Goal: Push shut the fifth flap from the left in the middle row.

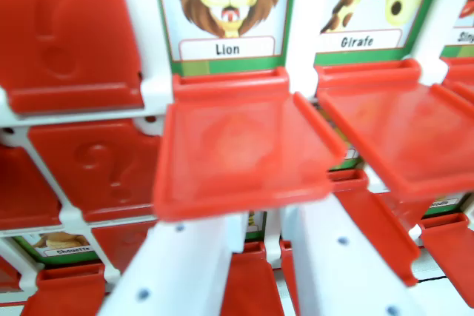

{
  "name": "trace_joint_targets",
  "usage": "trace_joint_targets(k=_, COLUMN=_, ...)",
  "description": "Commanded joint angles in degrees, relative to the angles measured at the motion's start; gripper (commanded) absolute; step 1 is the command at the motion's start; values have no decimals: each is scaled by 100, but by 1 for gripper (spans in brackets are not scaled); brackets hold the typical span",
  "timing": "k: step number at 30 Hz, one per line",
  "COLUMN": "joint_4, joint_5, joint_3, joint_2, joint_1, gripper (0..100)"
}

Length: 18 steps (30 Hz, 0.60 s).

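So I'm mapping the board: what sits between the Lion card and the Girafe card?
In the wrist view, only a white frame post separates the Lion card from the Girafe card; no flap or card stands between them.

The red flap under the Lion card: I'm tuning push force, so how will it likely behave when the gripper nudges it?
The red flap looks like thin moulded plastic, so probably stiff and light. It seems joined only along its edge beneath the Lion card, so it should swing rather than slide. Its glossy face may let the white fingers slip.
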Motion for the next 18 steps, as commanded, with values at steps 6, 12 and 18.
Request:
trace_joint_targets(k=6, joint_4=404, joint_5=35, joint_3=-589, joint_2=809, joint_1=-97, gripper=0)
trace_joint_targets(k=12, joint_4=1424, joint_5=-176, joint_3=-510, joint_2=1749, joint_1=-158, gripper=0)
trace_joint_targets(k=18, joint_4=2540, joint_5=-290, joint_3=-413, joint_2=2610, joint_1=-290, gripper=0)
